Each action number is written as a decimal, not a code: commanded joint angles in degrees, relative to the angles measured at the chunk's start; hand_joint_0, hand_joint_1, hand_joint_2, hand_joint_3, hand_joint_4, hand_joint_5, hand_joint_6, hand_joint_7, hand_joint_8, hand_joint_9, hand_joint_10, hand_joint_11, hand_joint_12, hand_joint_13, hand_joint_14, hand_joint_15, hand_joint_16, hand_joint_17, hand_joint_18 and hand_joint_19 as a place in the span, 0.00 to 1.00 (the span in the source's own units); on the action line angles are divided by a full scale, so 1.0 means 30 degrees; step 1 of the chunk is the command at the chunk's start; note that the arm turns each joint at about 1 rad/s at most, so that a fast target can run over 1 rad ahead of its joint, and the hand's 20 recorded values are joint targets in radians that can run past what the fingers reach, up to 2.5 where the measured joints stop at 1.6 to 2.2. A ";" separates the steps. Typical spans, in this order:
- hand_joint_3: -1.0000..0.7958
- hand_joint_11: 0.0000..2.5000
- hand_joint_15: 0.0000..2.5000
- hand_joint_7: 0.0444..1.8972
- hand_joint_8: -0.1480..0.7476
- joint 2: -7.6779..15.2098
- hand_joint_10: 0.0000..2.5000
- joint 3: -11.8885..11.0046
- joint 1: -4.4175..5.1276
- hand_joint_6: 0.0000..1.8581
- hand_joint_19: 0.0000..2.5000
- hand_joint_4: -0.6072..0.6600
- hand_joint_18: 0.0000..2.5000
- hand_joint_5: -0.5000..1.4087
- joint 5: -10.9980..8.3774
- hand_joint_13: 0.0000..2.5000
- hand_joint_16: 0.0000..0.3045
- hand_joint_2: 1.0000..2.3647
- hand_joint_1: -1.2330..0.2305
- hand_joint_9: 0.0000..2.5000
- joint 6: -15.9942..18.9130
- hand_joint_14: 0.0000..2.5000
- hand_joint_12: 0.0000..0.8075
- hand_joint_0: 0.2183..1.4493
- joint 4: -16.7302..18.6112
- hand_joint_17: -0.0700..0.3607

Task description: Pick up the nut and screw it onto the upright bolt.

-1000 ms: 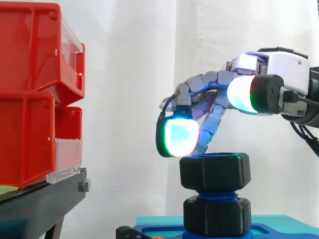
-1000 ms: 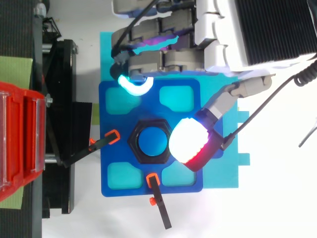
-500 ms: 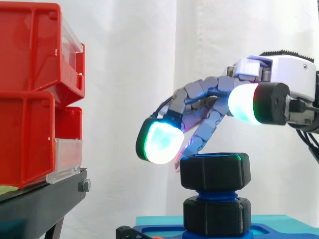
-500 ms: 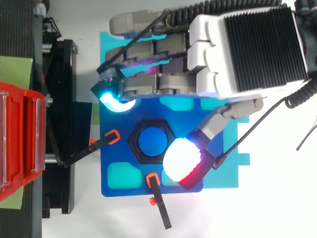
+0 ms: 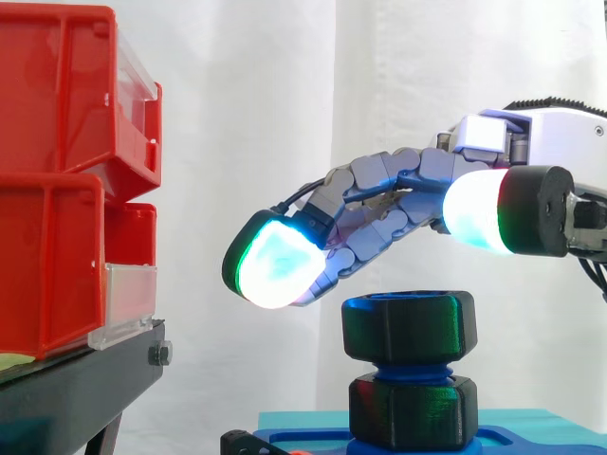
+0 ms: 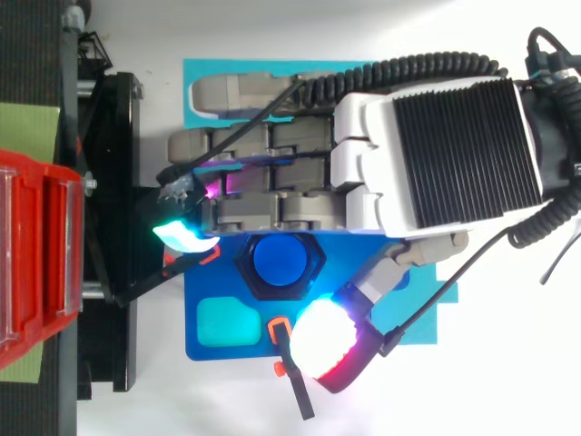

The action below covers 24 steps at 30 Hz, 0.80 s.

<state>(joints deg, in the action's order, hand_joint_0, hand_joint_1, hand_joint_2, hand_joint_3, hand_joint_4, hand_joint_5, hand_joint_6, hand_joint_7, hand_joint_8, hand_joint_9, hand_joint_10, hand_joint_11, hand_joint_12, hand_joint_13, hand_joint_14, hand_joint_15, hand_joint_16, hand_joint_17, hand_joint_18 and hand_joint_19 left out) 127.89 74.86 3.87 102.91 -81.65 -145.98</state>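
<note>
The black hexagonal plastic nut already sits on the upright blue threaded bolt, started on the thread; a band of blue thread shows between it and the lower black hexagonal collar, so by my reading it has some way to go down. The robot hand hovers above the nut, its fingers stretched out almost straight toward the stacked red plastic bins; it is wide open and holds nothing, and in the side view no finger touches the nut. The glowing thumb pad hangs off to one side of the bolt, over the edge of the blue fixture plate.

The step in hand looks like taking a fresh grip for another turn. To do it well, centre the palm over the bolt's axis before lowering; close the fingers on one side of the nut and the thumb on the opposite flats, so the grip does not push it sideways; keep the nut level while twisting, since a tilt could jam the thread; press down only lightly; let go fully before swinging back, or the nut may unwind.
</note>
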 commanded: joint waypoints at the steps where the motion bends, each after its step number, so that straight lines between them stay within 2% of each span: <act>1: 0.28 0.00 0.00 0.30 0.37 -0.0004 0.00 0.0007 0.0144 0.27 0.00 0.61 0.00 0.18 -0.0173 0.13 0.10 0.00 0.75 0.23 -0.0029 0.00 0.33 0.21 -0.0148 0.33; 6: 0.28 0.00 0.00 0.42 0.39 -0.0004 0.00 0.0007 0.0232 0.27 0.00 0.64 0.00 0.22 -0.0173 0.14 0.10 0.00 0.75 0.25 -0.0029 0.00 0.34 0.21 -0.0323 0.32; 18: 0.28 0.00 0.00 0.56 0.41 -0.0004 0.00 0.0007 0.0291 0.27 0.00 0.68 0.01 0.24 -0.0115 0.18 0.09 0.00 0.74 0.30 -0.0234 0.00 0.33 0.23 -0.0353 0.31; 24: 0.28 0.00 0.00 0.64 0.42 -0.0004 0.00 0.0007 0.0291 0.27 0.00 0.65 0.03 0.25 -0.0173 0.19 0.09 0.00 0.72 0.32 -0.0234 0.00 0.31 0.24 -0.0587 0.31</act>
<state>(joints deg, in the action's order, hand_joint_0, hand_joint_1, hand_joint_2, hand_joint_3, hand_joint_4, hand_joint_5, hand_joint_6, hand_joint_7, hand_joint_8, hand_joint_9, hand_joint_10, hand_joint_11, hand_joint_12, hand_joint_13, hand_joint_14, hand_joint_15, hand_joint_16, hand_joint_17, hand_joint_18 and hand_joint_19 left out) 127.89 74.88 4.74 102.53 -82.35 -147.32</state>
